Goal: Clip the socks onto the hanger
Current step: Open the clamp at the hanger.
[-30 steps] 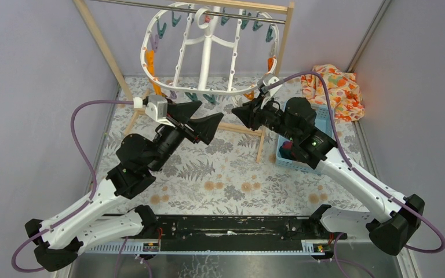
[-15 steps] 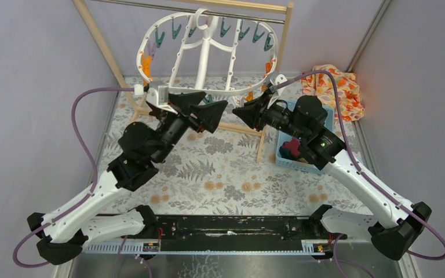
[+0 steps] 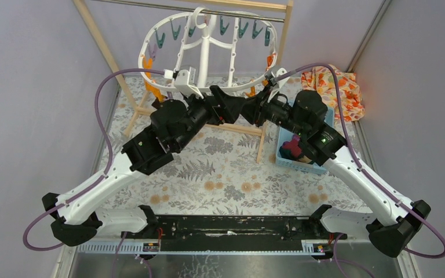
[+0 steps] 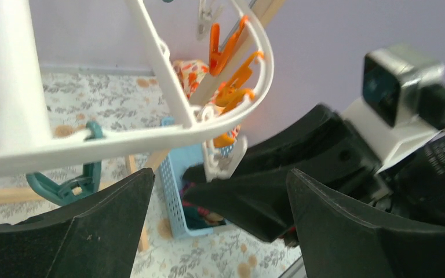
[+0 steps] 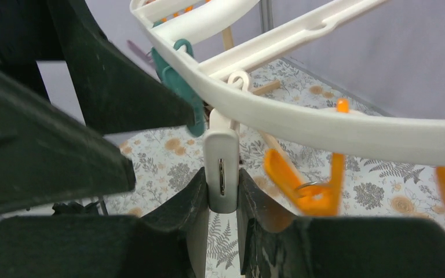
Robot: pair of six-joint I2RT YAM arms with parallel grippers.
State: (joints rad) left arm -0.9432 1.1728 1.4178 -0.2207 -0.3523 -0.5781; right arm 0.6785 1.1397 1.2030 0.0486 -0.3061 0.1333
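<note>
Beneath hanger (image 3: 203,52), floral table (image 3: 220,174), lilac walls (image 3: 29,87)

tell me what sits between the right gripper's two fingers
A white peg hanging from the rim of the hanger, pinched by the right gripper. The right wrist view shows it.

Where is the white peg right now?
In the right wrist view the white peg hangs from the hanger rim at centre, pinched in the right pincer, with an orange peg beside it.

Bright, even light, soft shadows; the hanger (image 5: 324,130) looks blurred close up in wrist views.
</note>
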